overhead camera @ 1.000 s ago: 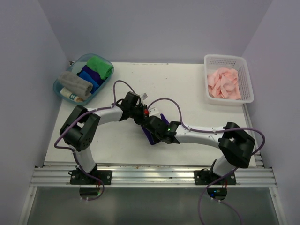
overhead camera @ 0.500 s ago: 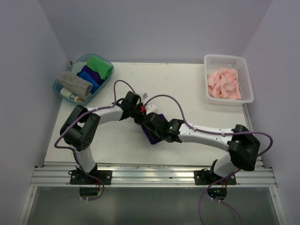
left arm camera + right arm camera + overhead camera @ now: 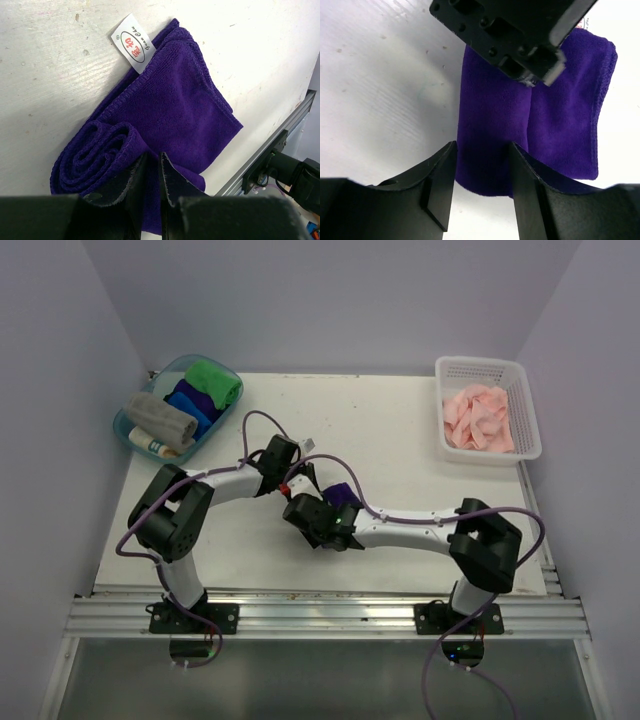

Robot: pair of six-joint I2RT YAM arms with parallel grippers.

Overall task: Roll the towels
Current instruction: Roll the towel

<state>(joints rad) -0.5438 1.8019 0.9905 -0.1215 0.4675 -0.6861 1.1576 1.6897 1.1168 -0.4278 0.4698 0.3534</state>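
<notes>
Left pincer (image 3: 154, 160) on purple towel (image 3: 180, 100); basket (image 3: 480, 363) of towels (image 3: 478, 418)

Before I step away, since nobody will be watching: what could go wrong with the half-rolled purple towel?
1. The roll looks loose, and only the left gripper pinches it. If that grip slips, the purple towel may unwind.
2. The right gripper stands open over the same towel, very close to the left one, so the two could bump if either moves carelessly.
</notes>
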